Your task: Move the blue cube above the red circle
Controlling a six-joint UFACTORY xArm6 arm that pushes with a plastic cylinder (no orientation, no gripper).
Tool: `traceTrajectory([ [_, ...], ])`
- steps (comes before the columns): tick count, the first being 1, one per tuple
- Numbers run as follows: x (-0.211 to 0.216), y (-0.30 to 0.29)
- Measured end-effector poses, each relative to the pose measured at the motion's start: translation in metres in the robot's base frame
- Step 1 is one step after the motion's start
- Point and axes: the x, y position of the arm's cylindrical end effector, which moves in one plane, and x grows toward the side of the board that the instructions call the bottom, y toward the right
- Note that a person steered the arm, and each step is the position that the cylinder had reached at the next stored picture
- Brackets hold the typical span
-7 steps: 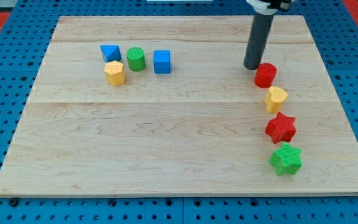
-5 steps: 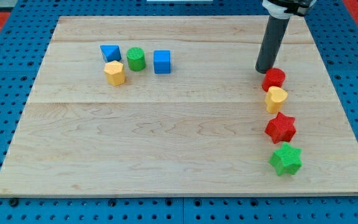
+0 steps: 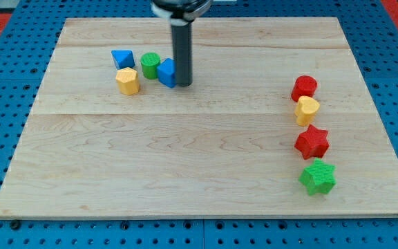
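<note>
The blue cube (image 3: 166, 72) sits near the view's top left of the wooden board (image 3: 199, 166), turned at an angle and touching the green cylinder (image 3: 150, 65). My tip (image 3: 183, 84) stands right against the cube's right side; the rod hides part of it. The red circle (image 3: 304, 88) is far off at the view's right, at the top of a column of blocks.
A blue triangle (image 3: 122, 58) and a yellow hexagon (image 3: 127, 81) lie left of the green cylinder. Below the red circle come a yellow block (image 3: 307, 110), a red star (image 3: 312, 142) and a green star (image 3: 318, 177).
My tip has moved from beside the red circle across the board to the blue cube's right side. The cube has shifted a little left and rotated against the green cylinder.
</note>
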Motion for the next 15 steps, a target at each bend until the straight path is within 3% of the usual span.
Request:
traceTrajectory([
  [1, 0.015, -0.036],
  [2, -0.004, -0.049],
  [4, -0.053, 0.008],
  [7, -0.116, 0.008],
  [8, -0.121, 0.039],
  [9, -0.1, 0.092],
  [11, -0.045, 0.121],
  [15, -0.029, 0.152],
])
